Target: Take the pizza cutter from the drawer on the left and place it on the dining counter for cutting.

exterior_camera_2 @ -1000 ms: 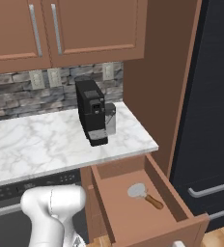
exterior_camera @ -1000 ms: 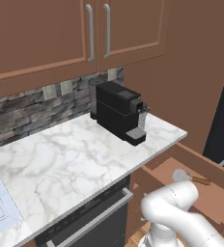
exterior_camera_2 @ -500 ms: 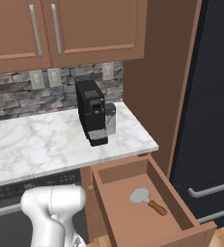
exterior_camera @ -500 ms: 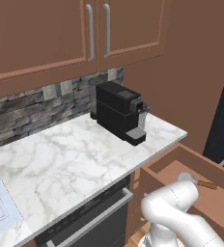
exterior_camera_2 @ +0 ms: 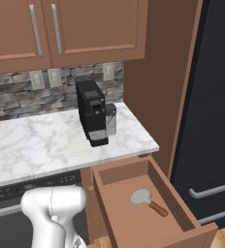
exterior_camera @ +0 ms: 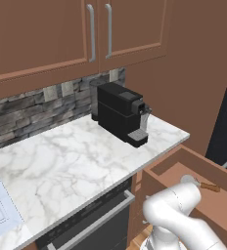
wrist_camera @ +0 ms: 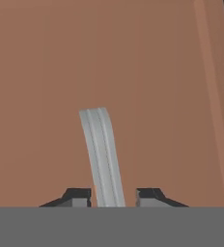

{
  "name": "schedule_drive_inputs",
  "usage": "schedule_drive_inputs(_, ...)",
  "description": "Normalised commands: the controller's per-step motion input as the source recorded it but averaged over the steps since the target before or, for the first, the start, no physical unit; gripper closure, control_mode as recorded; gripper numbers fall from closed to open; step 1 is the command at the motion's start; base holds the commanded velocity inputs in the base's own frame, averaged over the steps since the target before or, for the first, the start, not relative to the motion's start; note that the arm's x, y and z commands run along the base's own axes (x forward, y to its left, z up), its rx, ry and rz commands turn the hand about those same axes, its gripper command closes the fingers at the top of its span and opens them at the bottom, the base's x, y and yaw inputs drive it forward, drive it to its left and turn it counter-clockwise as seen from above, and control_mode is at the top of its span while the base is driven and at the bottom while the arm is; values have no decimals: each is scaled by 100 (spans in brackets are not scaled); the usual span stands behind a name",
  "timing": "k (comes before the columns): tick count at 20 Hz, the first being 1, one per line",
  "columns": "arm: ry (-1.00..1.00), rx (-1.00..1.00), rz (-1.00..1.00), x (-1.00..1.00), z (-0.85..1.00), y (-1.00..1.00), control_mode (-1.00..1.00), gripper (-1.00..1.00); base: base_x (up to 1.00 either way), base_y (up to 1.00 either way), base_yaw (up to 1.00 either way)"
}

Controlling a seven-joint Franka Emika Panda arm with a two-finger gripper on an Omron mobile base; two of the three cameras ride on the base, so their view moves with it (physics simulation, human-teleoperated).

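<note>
Drawer: shallow brown wooden drawer (exterior_camera_2: pixel 180 213) with a curved silver bar handle (wrist_camera: pixel 102 157) stands pulled out below the white grey-veined marble worktop (exterior_camera_2: pixel 51 145).
Pizza cutter: small tool with a round silver-grey wheel blade and short brown wooden handle (exterior_camera_2: pixel 148 202) lies flat on the drawer floor, wheel toward the back, handle toward the front right. In the left base view (exterior_camera: pixel 201 184) it shows partly behind the white arm (exterior_camera: pixel 174 215).
Gripper: two dark fingertips (wrist_camera: pixel 113 197) straddle the bar handle, one on each side. Left tip is just beside the bar; a small gap shows at the right tip. Jaws slightly parted, no firm grip seen.
Background: black coffee machine (exterior_camera_2: pixel 92 118) on the worktop.
</note>
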Motion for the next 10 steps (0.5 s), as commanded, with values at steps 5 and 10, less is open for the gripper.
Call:
schedule_drive_inputs(5, 0, 0, 0, 0, 0, -2, -100, -100, 0, 0, 0)
schedule_drive_inputs(10, -1, 0, 5, -13, -4, -52, -100, -100, 0, 0, 0)
